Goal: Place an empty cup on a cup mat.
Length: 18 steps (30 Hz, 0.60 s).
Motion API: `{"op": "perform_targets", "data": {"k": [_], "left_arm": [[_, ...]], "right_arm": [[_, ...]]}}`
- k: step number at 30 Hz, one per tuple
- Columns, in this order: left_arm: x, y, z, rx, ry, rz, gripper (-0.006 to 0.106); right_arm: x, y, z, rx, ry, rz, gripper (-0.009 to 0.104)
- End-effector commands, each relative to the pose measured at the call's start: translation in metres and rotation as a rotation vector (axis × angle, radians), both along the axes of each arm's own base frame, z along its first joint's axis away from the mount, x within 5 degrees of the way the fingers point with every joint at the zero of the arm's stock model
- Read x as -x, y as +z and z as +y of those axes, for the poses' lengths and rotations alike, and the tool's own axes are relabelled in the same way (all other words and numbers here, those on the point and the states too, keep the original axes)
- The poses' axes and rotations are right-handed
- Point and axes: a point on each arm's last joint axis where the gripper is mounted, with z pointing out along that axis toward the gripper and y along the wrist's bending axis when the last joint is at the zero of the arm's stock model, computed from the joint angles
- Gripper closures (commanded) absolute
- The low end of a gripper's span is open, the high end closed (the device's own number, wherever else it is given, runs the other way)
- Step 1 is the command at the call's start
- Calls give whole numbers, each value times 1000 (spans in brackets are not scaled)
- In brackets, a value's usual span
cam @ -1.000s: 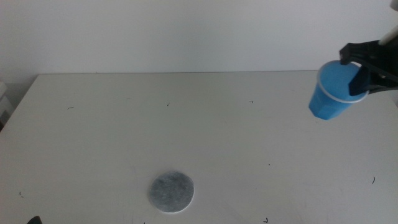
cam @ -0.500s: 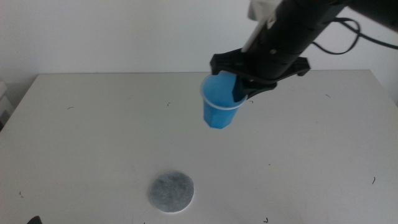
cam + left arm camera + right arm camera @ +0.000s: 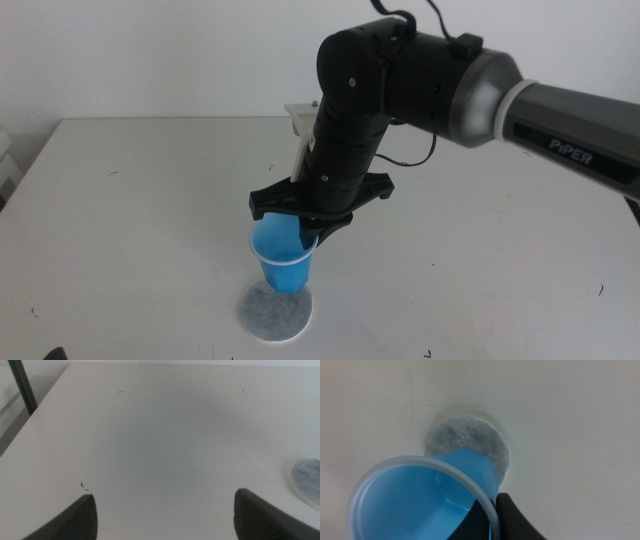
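Cup [image 3: 282,258] clamped at rim by right gripper [image 3: 308,236], above cup mat [image 3: 275,309]. Left gripper [image 3: 165,515] waiting, jaws apart.

cup [image 3: 281,256] now over mat [image 3: 274,310] (lower)

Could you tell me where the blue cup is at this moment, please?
In the middle view, the cup hangs low and left of centre, held at its rim by the right claw, just above the cup mat near the table's front edge.

The cup [image 3: 282,257] hides part of the cup mat [image 3: 268,313]; contact unclear.
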Motion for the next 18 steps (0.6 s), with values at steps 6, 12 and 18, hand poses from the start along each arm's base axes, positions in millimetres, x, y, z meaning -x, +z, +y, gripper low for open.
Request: {"op": "perform_targets", "data": {"k": [6, 12, 18], "left_arm": [[-1, 8, 0, 13, 0, -84, -5], [-1, 8, 0, 13, 0, -84, -5], [-1, 8, 0, 13, 0, -84, -5]], "right_arm": [[-1, 3, 14, -45, 20, -47, 94], [-5, -15, 23, -46, 27, -51, 94], [-8, -27, 26, -27, 51, -48, 94]]}}
